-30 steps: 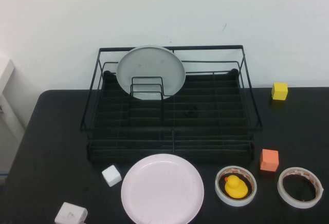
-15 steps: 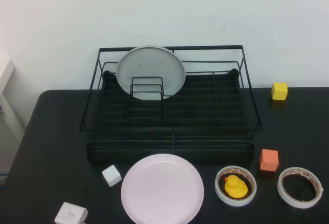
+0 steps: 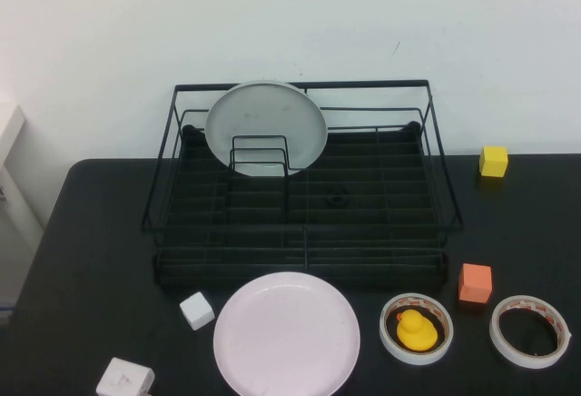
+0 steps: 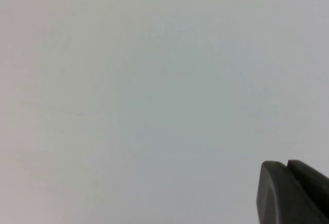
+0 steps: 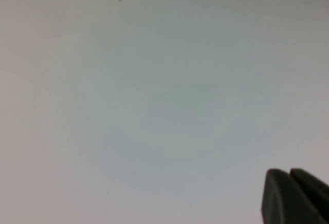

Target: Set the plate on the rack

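Two end effectors are out of the high view; the left end effector [image 4: 293, 193] and right end effector [image 5: 295, 196] show only a dark corner against blank wall, both shut on nothing. Nearest, the pink plate [image 3: 287, 333] lies flat on the tabletop [image 3: 82, 260], untouched, so reaching comes first. Beyond it, the rack [image 3: 304, 183] holds a grey plate [image 3: 266, 127] far-left, leaving its right side open.

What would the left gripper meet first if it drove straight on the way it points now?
Likely only a plain pale surface: it fills the left wrist view beyond the left gripper. Depth is unclear. The right gripper faces the same. Neither shows in the high view.
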